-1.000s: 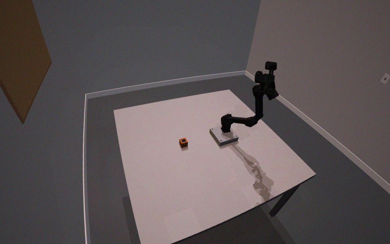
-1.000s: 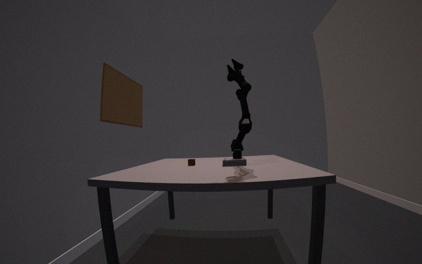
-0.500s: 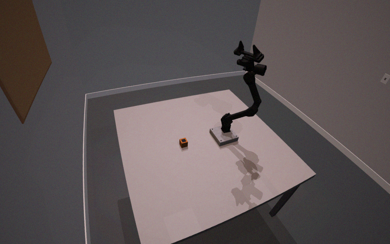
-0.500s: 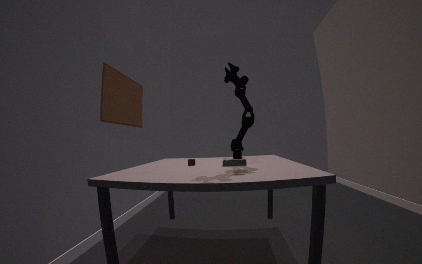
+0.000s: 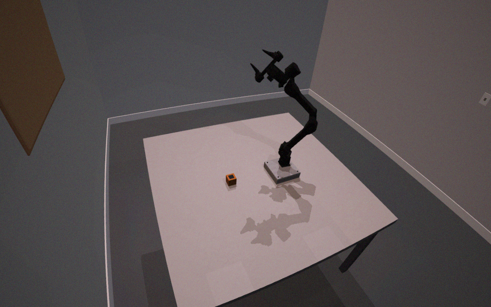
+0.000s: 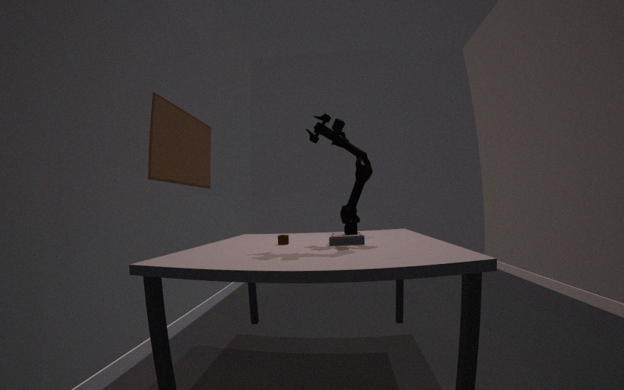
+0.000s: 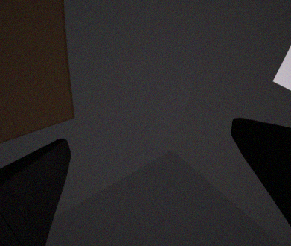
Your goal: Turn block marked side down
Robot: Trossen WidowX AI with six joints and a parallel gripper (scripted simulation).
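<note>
1. The block (image 5: 231,180) (image 6: 283,240) rests flat on the table (image 5: 197,228) (image 6: 304,264), a little apart from my base plate (image 5: 272,170) (image 6: 346,240), to its left in both the top and exterior views. It is orange, with a dark square on its upper face, which I take for the mark; so the turning is not yet done.
2. My gripper (image 5: 257,57) (image 6: 310,122) (image 7: 151,136) is high above the base plate and out toward the block's side of it. My jaws are spread wide with nothing between them, and the block does not show in my wrist view.
3. I judge the block light and stiff, neither fragile nor likely to dent. Its faces look flat and plain; how slippery they are I cannot tell.
4. I would take it by two opposite upright faces, at about mid-height, leaving the marked top free. Lifted and rolled half a turn, it should come down mark first. If one roll is too much for my wrist, two quarter turns with a fresh hold between them might serve. Too high a pinch could let it swing or slip as it tips.
5. My count: one block, one base plate, one table with four legs (image 6: 159,329) in the exterior view, one brown wall board (image 5: 22,76) (image 6: 178,140) (image 7: 22,67) and one small wall plate (image 5: 487,96).
</note>
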